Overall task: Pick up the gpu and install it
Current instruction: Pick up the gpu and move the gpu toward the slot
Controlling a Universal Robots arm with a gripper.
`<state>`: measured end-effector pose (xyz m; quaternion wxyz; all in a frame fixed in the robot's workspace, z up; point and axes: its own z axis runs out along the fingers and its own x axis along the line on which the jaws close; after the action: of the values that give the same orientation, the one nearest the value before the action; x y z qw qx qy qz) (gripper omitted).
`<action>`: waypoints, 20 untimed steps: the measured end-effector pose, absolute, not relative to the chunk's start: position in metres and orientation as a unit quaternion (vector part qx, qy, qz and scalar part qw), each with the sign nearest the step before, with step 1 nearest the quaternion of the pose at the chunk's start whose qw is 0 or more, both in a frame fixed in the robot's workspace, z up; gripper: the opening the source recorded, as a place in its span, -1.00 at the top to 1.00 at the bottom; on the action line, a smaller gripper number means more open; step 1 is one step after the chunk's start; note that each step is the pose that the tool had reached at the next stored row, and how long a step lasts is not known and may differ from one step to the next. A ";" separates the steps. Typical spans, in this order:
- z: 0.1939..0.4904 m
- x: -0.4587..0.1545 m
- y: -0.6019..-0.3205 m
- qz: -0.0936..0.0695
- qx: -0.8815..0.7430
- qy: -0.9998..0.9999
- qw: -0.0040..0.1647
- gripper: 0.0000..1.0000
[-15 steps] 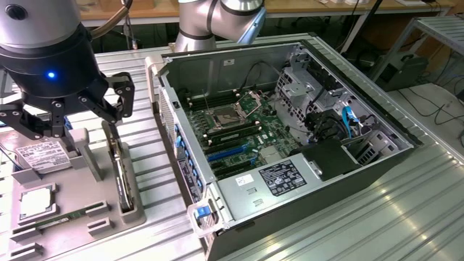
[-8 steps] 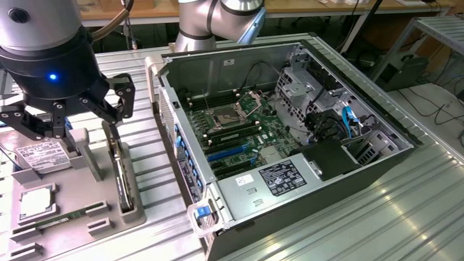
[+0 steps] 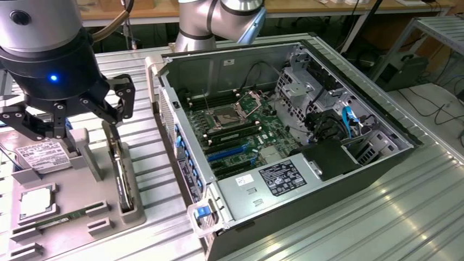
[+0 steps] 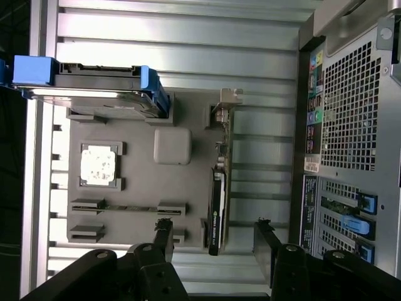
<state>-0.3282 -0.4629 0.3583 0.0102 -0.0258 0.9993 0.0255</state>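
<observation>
One gpu (image 3: 119, 168) edge-up in tray (image 3: 80, 193); one hand (image 3: 87, 125) spread above.

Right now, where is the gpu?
On the exterior view's left, the gpu stands on edge in the grey holder, between the hard drive and the case, beneath the open hand.

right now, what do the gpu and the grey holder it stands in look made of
gpu: black board, matte, with a silvery metal bracket at one end, going by its shine. grey holder: uniform matte grey, probably moulded or printed plastic.
</observation>
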 end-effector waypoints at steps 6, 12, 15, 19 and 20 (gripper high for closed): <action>0.353 -0.328 -0.463 0.026 -0.026 0.999 0.010 -0.26; 0.350 -0.326 -0.462 0.025 -0.026 0.999 0.010 -0.26; 0.349 -0.323 -0.462 0.025 -0.026 0.999 0.010 -0.26; 0.348 -0.322 -0.462 0.025 -0.026 0.999 0.010 -0.26; 0.348 -0.321 -0.462 0.025 -0.026 0.999 0.010 -0.26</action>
<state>-0.3215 -0.4617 0.3477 0.0102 -0.0258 0.9993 0.0250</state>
